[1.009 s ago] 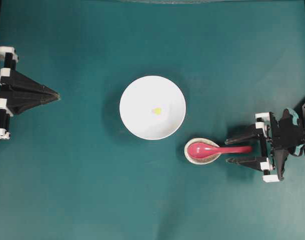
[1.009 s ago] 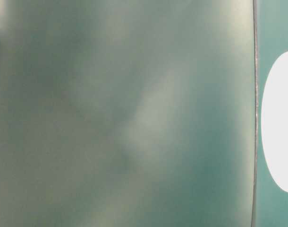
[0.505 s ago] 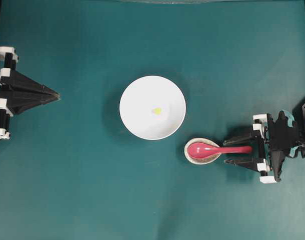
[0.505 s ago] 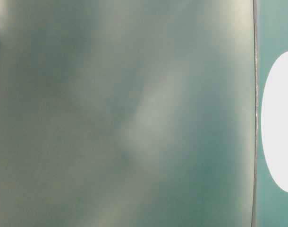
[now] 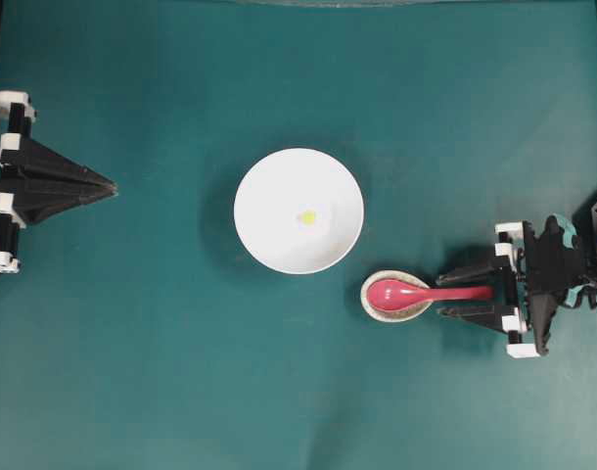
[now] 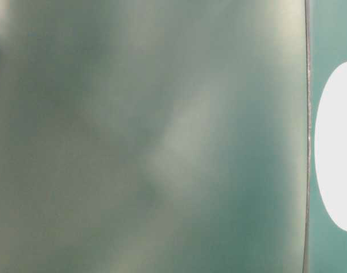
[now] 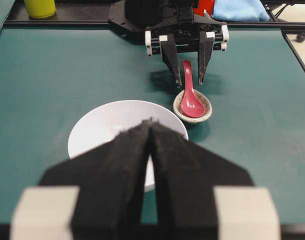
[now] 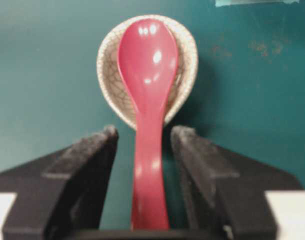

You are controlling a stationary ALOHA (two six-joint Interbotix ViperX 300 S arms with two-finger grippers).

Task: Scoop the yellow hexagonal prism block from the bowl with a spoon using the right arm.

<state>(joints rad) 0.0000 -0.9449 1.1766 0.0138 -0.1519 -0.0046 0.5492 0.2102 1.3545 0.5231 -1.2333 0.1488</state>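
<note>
the glossy pink-red soup spoon [image 5: 416,292] lies with its oval scoop cradled in a small speckled beige teardrop-shaped dish [image 5: 377,305], its short straight handle sticking out toward the right arm, which leaves the handle raised off the teal table mat [image 5: 161,372] and easy to pinch from the sides. the right arm's black lattice gripper [image 5: 463,294] sits level with that handle, one finger on each side of it; in the right wrist view a narrow gap shows on both sides of the handle, so the jaws are parted around it and not yet pressing on it. the grasp looks about to be made, nothing more.

the tiny bright yellow hexagonal prism block [image 5: 307,216] rests near the middle of the large round plain white bowl [image 5: 269,186], which stands just up and left of the dish and apart from the spoon. the block is untouched, so the scooping itself is all still ahead.

the left arm's black pointed gripper [image 5: 111,186] is parked at the far left edge, well apart from the bowl, its fingers pressed together on nothing, out of the working arm's way. the table-level view is a blur, showing only a white sliver of bowl.
</note>
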